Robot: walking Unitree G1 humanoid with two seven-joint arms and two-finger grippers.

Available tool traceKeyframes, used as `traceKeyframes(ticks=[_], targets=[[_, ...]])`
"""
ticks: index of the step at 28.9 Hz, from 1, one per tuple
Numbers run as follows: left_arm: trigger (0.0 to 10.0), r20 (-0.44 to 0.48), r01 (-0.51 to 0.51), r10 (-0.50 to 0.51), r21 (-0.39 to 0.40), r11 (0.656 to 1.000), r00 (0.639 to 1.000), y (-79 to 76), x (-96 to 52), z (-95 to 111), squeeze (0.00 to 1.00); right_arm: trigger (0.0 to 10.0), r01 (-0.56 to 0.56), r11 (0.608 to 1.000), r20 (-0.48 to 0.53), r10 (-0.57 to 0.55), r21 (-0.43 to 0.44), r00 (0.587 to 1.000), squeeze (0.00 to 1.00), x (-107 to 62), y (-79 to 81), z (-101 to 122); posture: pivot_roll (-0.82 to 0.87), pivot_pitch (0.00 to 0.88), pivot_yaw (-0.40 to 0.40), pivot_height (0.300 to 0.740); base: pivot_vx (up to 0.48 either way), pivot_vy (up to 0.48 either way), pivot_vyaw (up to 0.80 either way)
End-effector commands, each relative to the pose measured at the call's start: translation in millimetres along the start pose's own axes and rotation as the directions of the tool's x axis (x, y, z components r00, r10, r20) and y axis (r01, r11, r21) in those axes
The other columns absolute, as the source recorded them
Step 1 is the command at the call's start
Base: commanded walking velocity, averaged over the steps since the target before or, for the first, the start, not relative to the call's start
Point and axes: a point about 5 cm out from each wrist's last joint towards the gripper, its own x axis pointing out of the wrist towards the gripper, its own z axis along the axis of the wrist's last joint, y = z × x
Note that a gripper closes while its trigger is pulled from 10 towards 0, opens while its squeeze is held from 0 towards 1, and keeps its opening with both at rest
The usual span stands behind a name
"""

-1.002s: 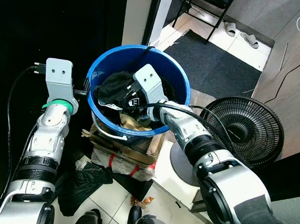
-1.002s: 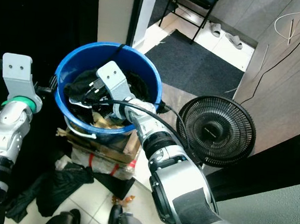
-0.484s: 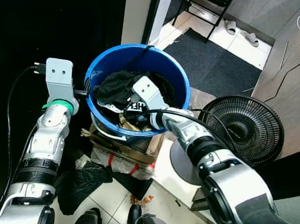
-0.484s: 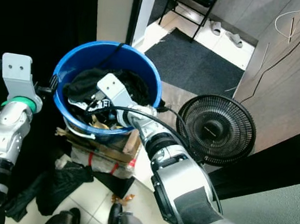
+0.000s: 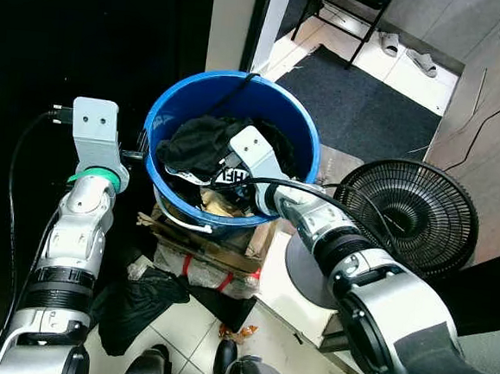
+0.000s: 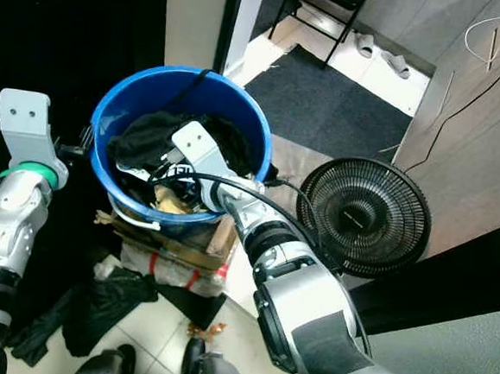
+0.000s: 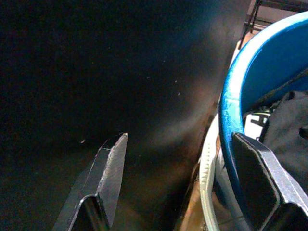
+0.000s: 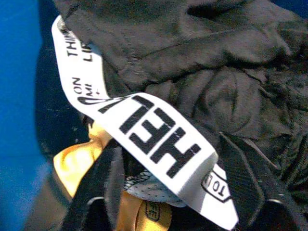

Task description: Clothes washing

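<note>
A blue bucket stands on a cardboard box and holds a pile of clothes: black garments, a white band with black letters and a yellow cloth. My right gripper reaches down into the bucket, open, its fingers on either side of the white band above the black garment. My left gripper is open at the bucket's left rim, with the rim close to one finger. From the head view it sits just outside the bucket wall.
A black floor fan stands close on the right of the bucket. The cardboard box is under the bucket, with a black cloth on the tiles beside it. A dark mat, slippers and chair legs lie beyond.
My right gripper has sunk slightly lower into the clothes pile and the black garment has stayed about where it was. The left gripper has stayed at the rim.
</note>
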Motion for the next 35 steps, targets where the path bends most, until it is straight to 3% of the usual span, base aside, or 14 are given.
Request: traceKeyframes(ticks=[1,20,23,24,26,28,29,30,31,32,33,34,35], targets=[[10.0,-0.052,0.002,-0.003,-0.001,1.000,0.999,-1.5,-3.8,-11,0.00,0.0,0.014,0.999,-0.036,-0.012,0.052,0.999,0.00,-2.1,-2.3,-14,0.12,0.213,-0.122,0.740,0.000,0.000,0.00],[10.0,-0.053,-0.003,0.003,0.000,1.000,0.999,-0.5,-3.7,-12,0.00,0.0,0.035,0.995,0.018,-0.037,0.098,0.999,0.00,-2.4,-5.0,-7,0.12,0.204,-0.121,0.740,0.000,0.000,0.00],[10.0,-0.053,-0.003,0.003,0.000,1.000,0.999,-0.6,-3.6,-12,0.00,0.0,0.043,0.993,0.064,-0.051,0.113,0.997,0.00,-2.8,-7.3,-1,0.12,0.201,-0.121,0.740,0.000,0.000,0.00],[10.0,-0.053,-0.003,0.003,0.000,1.000,0.999,-0.7,-3.6,-12,0.00,0.0,0.055,0.990,0.127,-0.072,0.132,0.989,0.00,-4.1,-11.3,9,0.12,0.197,-0.121,0.740,0.000,0.000,0.00],[10.0,-0.053,-0.003,0.003,0.000,1.000,0.999,-0.7,-3.6,-12,0.00,0.0,0.055,0.990,0.127,-0.072,0.132,0.989,0.00,-4.1,-11.3,9,0.12,0.197,-0.121,0.740,0.000,0.000,0.00],[10.0,-0.050,-0.003,0.003,0.000,1.000,0.999,-0.3,-3.5,-11,0.00,0.0,0.094,0.981,0.354,-0.151,0.171,0.923,0.00,-14.4,-28.3,47,0.12,0.183,-0.117,0.740,0.000,0.000,0.00],[10.0,-0.050,-0.003,0.003,0.000,1.000,0.999,-0.3,-3.5,-11,0.00,0.0,0.094,0.981,0.354,-0.151,0.171,0.923,0.00,-14.4,-28.3,47,0.12,0.183,-0.117,0.740,0.000,0.000,0.00],[10.0,-0.043,-0.002,0.002,0.000,1.000,0.999,1.0,-4.1,-9,0.00,0.0,0.122,0.974,0.453,-0.197,0.190,0.869,0.00,-23.1,-38.5,65,0.11,0.175,-0.110,0.740,0.000,0.000,0.00],[10.0,-0.030,-0.001,0.001,0.002,1.000,1.000,4.1,-5.5,-5,0.00,10.0,0.172,0.965,0.548,-0.254,0.197,0.797,0.00,-35.7,-50.3,82,0.11,0.163,-0.103,0.740,0.000,0.000,0.00],[10.0,-0.021,-0.001,0.001,0.004,1.000,1.000,6.2,-6.6,-2,0.00,10.0,0.204,0.958,0.599,-0.286,0.202,0.748,0.00,-44.3,-57.0,92,0.11,0.163,-0.103,0.740,0.000,0.000,0.00],[10.0,-0.021,-0.001,0.001,0.004,1.000,1.000,6.2,-6.6,-2,0.00,10.0,0.204,0.958,0.599,-0.286,0.202,0.748,0.00,-44.3,-57.0,92,0.11,0.163,-0.103,0.740,0.000,0.000,0.00],[10.0,-0.010,-0.001,0.001,0.005,1.000,1.000,9.0,-7.8,2,0.00,10.0,0.235,0.949,0.634,-0.316,0.211,0.706,0.00,-52.3,-62.9,98,0.11,0.155,-0.097,0.740,0.000,0.000,0.00],[10.0,-0.010,-0.001,0.001,0.005,1.000,1.000,9.0,-7.8,2,0.00,10.0,0.235,0.949,0.634,-0.316,0.211,0.706,0.00,-52.3,-62.9,98,0.11,0.155,-0.097,0.740,0.000,0.000,0.00]])
